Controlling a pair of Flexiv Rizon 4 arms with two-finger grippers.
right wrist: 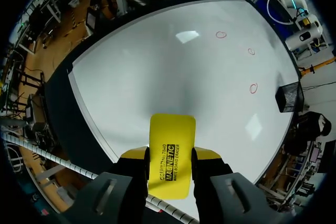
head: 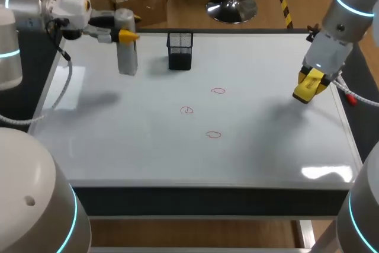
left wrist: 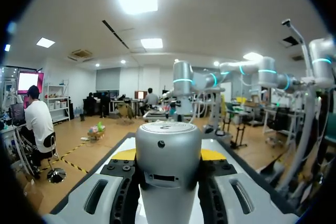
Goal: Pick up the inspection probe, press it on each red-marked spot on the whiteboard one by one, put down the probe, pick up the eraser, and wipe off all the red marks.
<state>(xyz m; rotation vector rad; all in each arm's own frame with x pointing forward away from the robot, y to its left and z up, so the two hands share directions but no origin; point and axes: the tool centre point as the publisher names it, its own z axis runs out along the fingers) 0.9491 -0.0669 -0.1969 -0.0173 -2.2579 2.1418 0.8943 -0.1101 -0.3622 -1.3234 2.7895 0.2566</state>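
The grey cylindrical probe (head: 127, 58) hangs upright above the whiteboard's (head: 266, 146) far left corner, with my left gripper (head: 127, 35) shut on its top. In the left wrist view the probe (left wrist: 168, 145) fills the gap between the yellow tips of the left gripper (left wrist: 169, 156). My right gripper (head: 312, 81) is over the board's right side, shut on the yellow eraser (head: 302, 94). The right wrist view shows the eraser (right wrist: 171, 148) clamped in the right gripper (right wrist: 170, 156) above the board. Three red marks (head: 218, 91) (head: 186, 110) (head: 213, 135) lie mid-board.
A black mesh holder (head: 179, 50) stands at the back of the whiteboard, just right of the probe. In the right wrist view the red marks (right wrist: 221, 34) lie far ahead of the eraser, with the holder (right wrist: 290, 97) beyond them.
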